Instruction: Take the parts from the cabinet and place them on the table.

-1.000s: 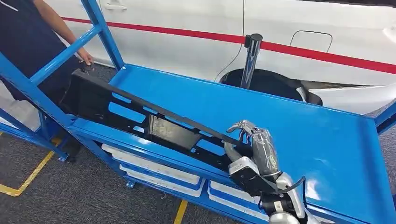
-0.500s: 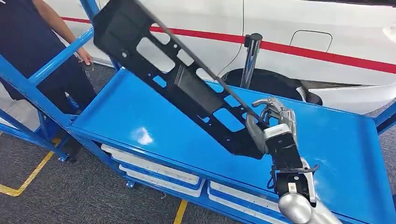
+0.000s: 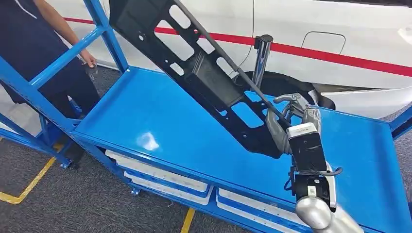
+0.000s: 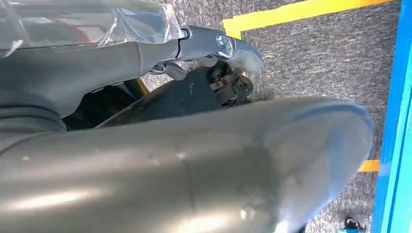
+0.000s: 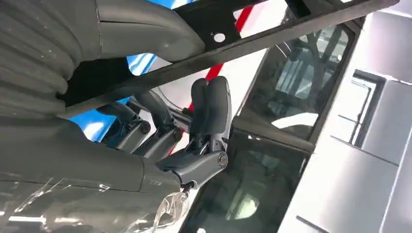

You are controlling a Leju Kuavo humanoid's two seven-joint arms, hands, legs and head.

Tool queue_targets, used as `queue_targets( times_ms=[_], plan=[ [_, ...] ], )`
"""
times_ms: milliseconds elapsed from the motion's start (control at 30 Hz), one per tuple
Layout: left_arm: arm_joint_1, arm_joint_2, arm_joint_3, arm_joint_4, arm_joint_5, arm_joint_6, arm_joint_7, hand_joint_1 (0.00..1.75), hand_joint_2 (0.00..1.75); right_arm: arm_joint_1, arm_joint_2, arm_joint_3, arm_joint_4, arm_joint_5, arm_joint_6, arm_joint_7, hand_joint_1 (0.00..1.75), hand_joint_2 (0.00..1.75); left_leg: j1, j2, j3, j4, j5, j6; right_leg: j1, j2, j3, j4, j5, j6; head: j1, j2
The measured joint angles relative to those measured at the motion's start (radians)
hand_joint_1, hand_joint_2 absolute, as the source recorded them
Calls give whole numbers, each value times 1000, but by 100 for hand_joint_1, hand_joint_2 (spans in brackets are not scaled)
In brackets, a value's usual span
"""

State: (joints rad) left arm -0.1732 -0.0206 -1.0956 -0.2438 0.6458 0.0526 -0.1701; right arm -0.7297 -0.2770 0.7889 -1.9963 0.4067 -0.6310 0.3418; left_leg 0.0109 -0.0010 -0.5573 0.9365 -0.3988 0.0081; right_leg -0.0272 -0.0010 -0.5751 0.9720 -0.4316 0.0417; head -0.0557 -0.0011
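a long black metal part (image 3: pixel 204 73) fills the upper middle of my head view — a flat, stamped bracket with a row of rectangular cut-outs, small round holes and a raised rib running along one long edge. it is tilted steeply, its far end up near the top of the frame, its near end low over the blue shelf (image 3: pixel 160 121) and, as far as i can see, clear of the surface. my right hand (image 3: pixel 286 121) grasps that near end, fingers (image 5: pixel 209 104) curled over the rib and the thumb underneath (the right wrist view shows the fingers wrapped round the black bar). my left hand (image 4: pixel 214 46) appears in its wrist view over grey carpet; i cannot tell whether it is curled or spread.

the shelf is a glossy blue metal deck with a low raised lip, set in a blue tube frame (image 3: pixel 58 60), with white trays (image 3: pixel 160 177) in the tier below. behind it stands a white car (image 3: pixel 316 34), and a chrome post (image 3: pixel 261 60) with a red barrier belt. a person (image 3: pixel 34 43) in dark clothing stands at the far left end, one hand by the frame. the floor is grey carpet — marked with yellow tape (image 3: pixel 29 187).
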Motion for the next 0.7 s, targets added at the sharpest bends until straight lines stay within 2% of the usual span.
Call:
queue_targets(
  times_ms=[133, 233, 433, 700],
  plan=[
    [-2, -2, 0, 0, -4, 0, 0, 0, 0, 2, 4, 13, 6, 53, 9, -15, 175, 175, 0, 0, 0, 0, 0, 0, 0, 0, 0, 0, 0, 0, 0, 0],
    [-6, -6, 0, 0, -13, -2, 1, 0, 0, 19, 27, 34, 38, 75, 10, -39, 175, 175, 1, 0, -1, 0, 0, 0, 0, 0, 0, 0, 0, 0, 0, 0],
    [-15, -13, -2, 0, -22, -7, 14, 0, 0, 47, 106, 79, 161, -2, -9, -136, 175, 175, 1, 0, -1, 0, 0, 0, 1, 0, 0, 0, 0, 0, 0, 0],
    [-15, -14, -2, 0, -24, -7, 17, 0, 0, 59, 166, 106, 260, -29, -12, -169, 175, 175, 0, 0, -1, 0, 0, 0, 1, 0, -1, 0, 0, 0, 0, 0]
  ],
)
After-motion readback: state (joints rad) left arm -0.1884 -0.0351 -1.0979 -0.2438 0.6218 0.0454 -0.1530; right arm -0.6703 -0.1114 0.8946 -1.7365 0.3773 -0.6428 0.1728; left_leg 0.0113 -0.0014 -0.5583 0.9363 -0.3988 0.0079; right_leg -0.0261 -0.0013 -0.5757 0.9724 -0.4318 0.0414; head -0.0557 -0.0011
